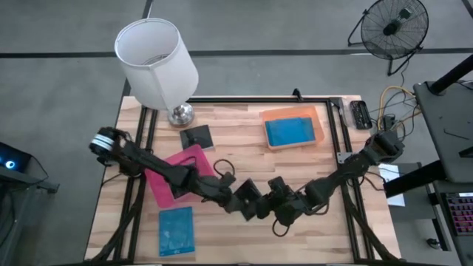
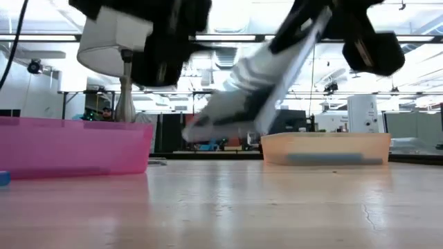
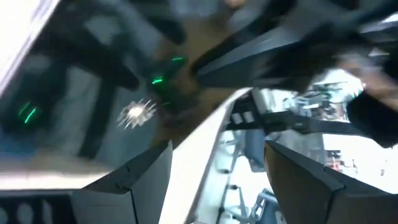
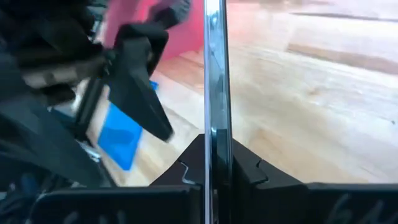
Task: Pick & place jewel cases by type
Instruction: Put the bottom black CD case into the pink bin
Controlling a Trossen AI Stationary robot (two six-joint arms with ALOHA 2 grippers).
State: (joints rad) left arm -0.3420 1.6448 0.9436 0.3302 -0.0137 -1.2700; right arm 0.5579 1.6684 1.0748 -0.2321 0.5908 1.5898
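**Right claw clamps a case edge-on, left claw open beside it**

Wooden table (image 1: 244,140) in a workshop, lamp (image 1: 157,63) at the far edge, fan (image 1: 394,27) on the floor beyond. Both arms meet low over the near middle of the table. Right claw (image 4: 214,163) is closed on a thin case (image 4: 214,74), seen edge-on between its fingers; low view shows that case (image 2: 266,86) tilted, off the table. Left claw (image 3: 214,177) sits just left of the right claw, fingers (image 3: 134,180) spread, the pale edge of the case running between them; contact unclear. Pink tray (image 1: 177,174) lies left of the claws, partly under the left arm. Blue case (image 1: 177,230) flat on the table, left and nearer than the claws. Black case (image 1: 197,137) beyond the pink tray, near the lamp base. Orange tray (image 1: 319,125) far right of the claws, holding a blue case (image 1: 290,131).
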